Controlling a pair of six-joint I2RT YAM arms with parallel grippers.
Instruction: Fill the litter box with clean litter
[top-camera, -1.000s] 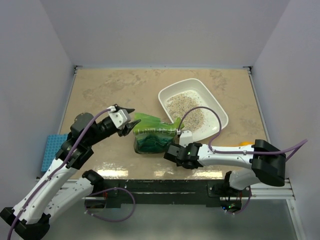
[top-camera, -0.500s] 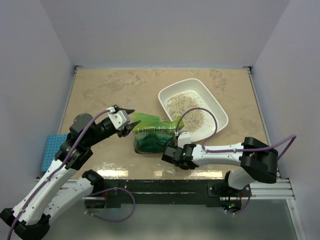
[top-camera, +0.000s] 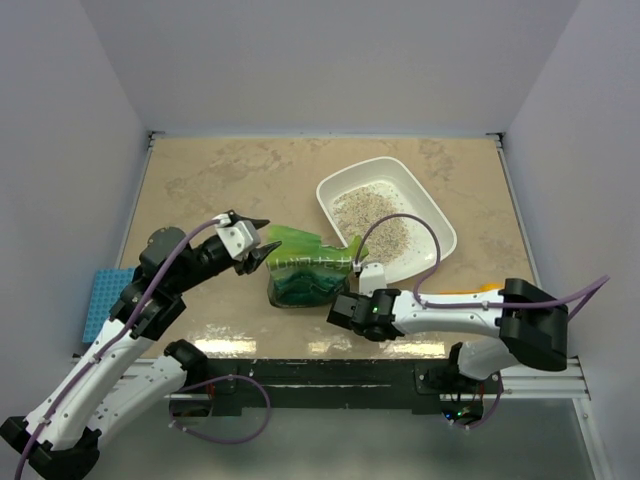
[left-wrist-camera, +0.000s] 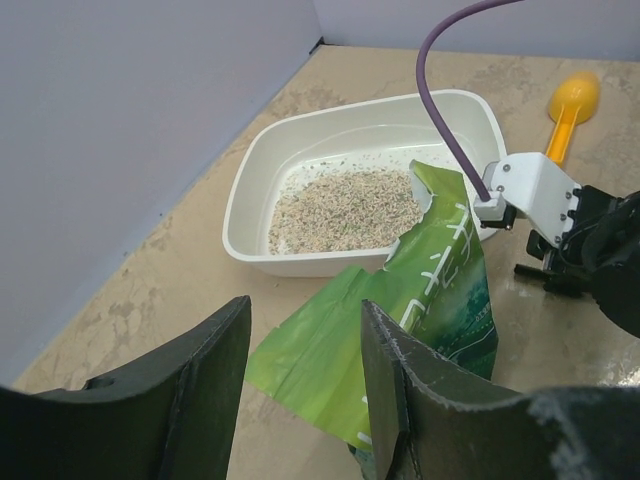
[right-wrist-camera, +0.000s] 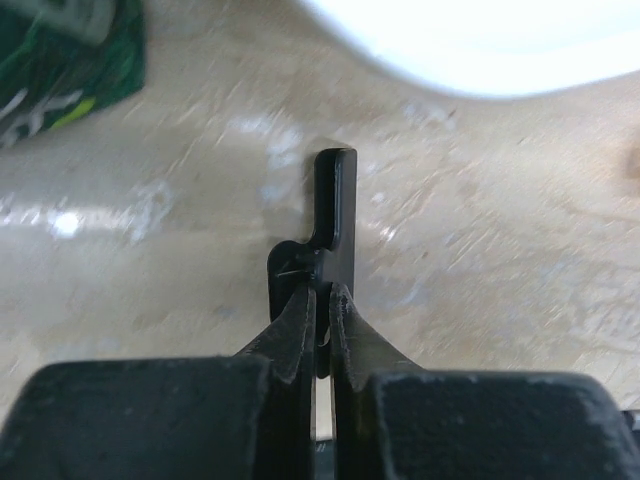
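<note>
The white litter box (top-camera: 432, 222) sits right of centre, with clean litter (top-camera: 362, 212) spread over its floor; the left wrist view shows the litter box (left-wrist-camera: 250, 205) and its litter (left-wrist-camera: 345, 198) too. A crinkled green bag (top-camera: 305, 268) lies against its near-left corner. My left gripper (top-camera: 256, 243) stands open at the bag's left edge, and the bag (left-wrist-camera: 330, 345) shows beyond the gap between the fingers. My right gripper (top-camera: 347, 306) is low over the table by the bag's near-right corner. Its jaws are shut on a thin black clip (right-wrist-camera: 335, 205).
A yellow scoop (left-wrist-camera: 571, 104) lies on the table right of the litter box, mostly hidden under the right arm in the top view. A blue block (top-camera: 101, 300) sits off the table's left edge. Purple cables loop over both arms.
The right gripper's jaws have closed from open onto the black clip, and its arm shifted slightly near the bag's corner. The left arm and the bag have not moved.
</note>
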